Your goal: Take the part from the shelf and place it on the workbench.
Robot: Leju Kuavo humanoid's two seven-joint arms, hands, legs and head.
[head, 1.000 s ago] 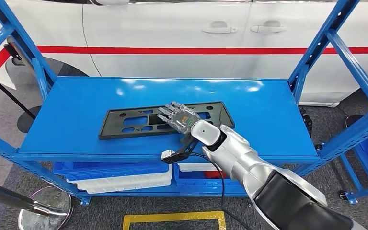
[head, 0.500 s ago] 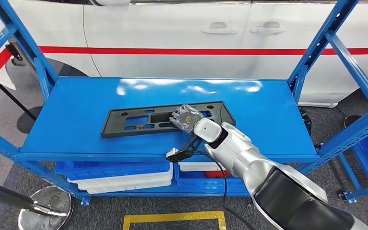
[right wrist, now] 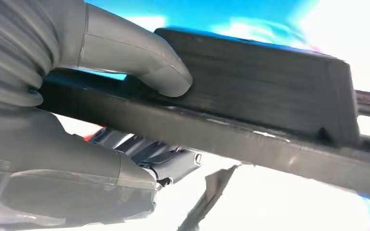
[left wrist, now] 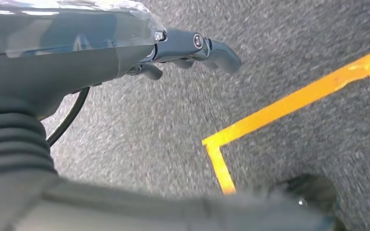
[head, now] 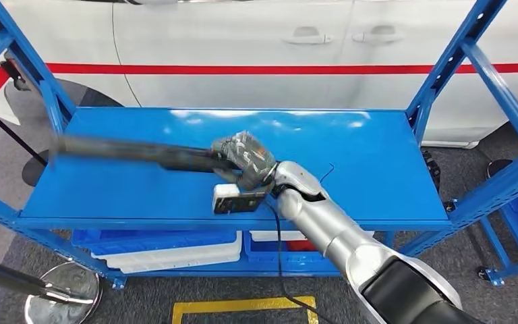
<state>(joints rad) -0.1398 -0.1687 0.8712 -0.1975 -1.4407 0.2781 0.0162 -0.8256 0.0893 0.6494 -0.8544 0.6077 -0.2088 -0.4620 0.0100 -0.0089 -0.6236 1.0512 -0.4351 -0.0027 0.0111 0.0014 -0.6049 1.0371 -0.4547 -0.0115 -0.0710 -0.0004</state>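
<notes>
The part is a long flat black plastic panel [head: 135,151], blurred with motion and lifted edge-on above the blue shelf top [head: 378,155]. My right hand [head: 246,158] grips its right end, reaching in from the lower right on the silver arm. Up close in the right wrist view, the grey thumb presses on the panel [right wrist: 270,91] while the darker fingers [right wrist: 173,161] wrap beneath it. My left hand [left wrist: 192,48] hangs over the grey carpet, fingers curled loosely around nothing.
Blue uprights [head: 458,61] frame the shelf at both sides. A white car with a red stripe [head: 243,40] stands close behind. Blue and white bins [head: 162,246] sit on the lower level. Yellow floor tape [head: 243,307] and a stanchion base [head: 61,297] lie below.
The panel lay flat on the shelf under my right hand; now that hand has closed on its right end and lifted it off the surface, tilted edge-on and swung leftward.
</notes>
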